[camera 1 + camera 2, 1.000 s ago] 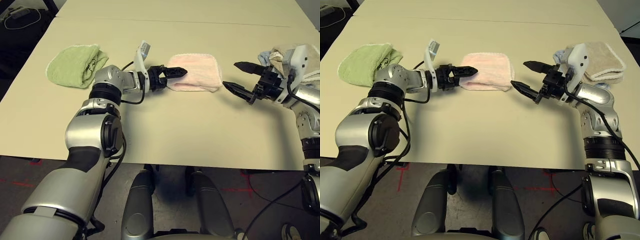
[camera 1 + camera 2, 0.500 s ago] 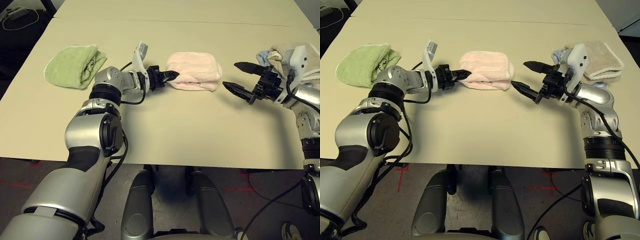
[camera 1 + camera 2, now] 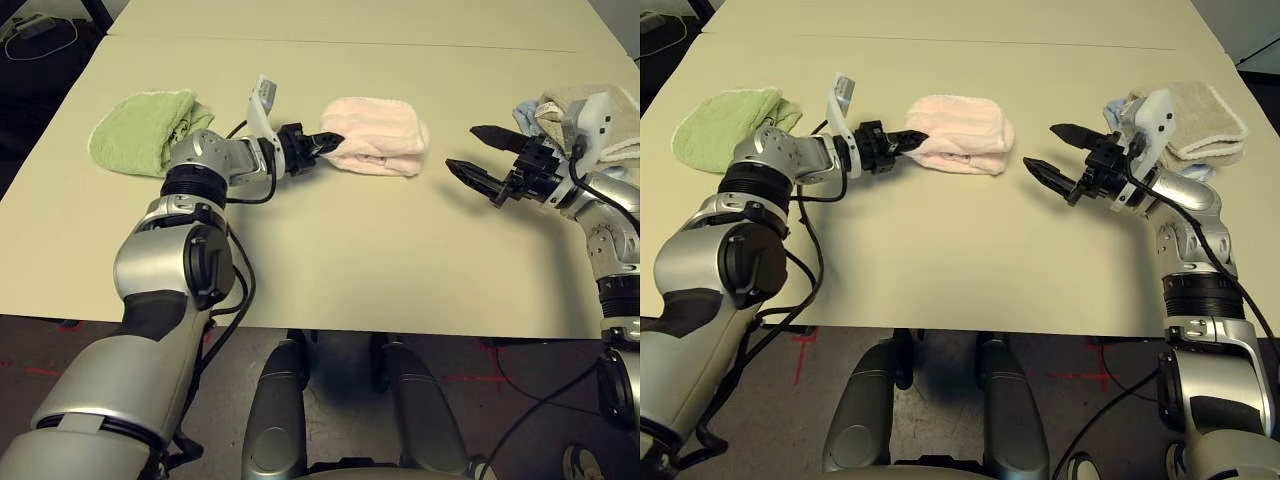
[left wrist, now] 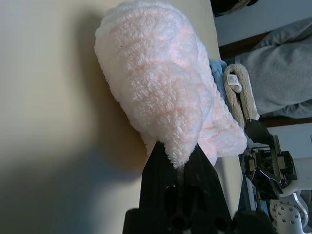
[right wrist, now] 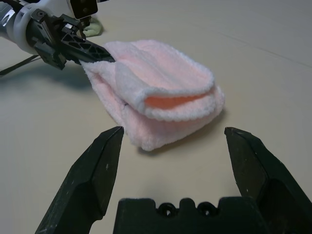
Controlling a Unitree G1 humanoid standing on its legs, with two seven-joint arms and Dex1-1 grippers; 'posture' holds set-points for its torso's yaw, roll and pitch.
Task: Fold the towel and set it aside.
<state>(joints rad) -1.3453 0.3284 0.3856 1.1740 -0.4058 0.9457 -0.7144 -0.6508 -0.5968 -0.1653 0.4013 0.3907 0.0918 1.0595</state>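
Already folded into a thick bundle on the table (image 3: 330,260), the pink towel (image 3: 375,148) is pinched at one end by the left hand (image 3: 322,143), right of the green towel (image 3: 145,128), with only setting aside apparently left; the right hand (image 3: 480,158) gapes wide nearby.

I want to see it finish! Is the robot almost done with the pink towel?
Nearly. The towel already looks folded into a bundle. The left end effector is pinching its end, while the right end effector waits open beside it. Setting it aside, maybe by the green towel, is left.
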